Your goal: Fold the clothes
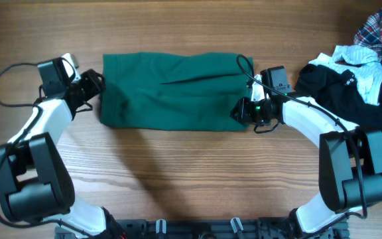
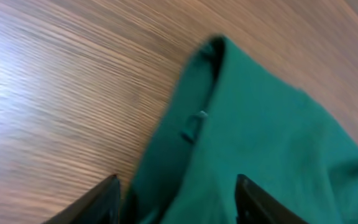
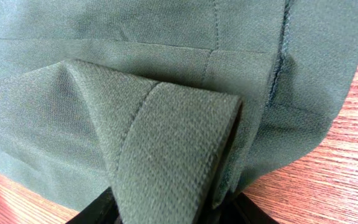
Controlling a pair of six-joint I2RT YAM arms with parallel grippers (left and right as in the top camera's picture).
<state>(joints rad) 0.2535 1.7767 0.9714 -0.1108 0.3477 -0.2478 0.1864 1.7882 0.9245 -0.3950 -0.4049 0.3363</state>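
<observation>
The green garment [image 1: 171,89] lies flat between both grippers; it looks soft, light and limp. The right gripper [image 3: 169,214] is part open at its thick folded edge. The left gripper [image 2: 176,202] stands released over the opposite edge. The seamed corners seem the best holds.

Bare wooden table [image 1: 178,169] free along near edge, dark green cloth garment [image 1: 171,89] covering the centre, heap of plaid, black and white clothes [image 1: 340,83] blocking far right corner
</observation>
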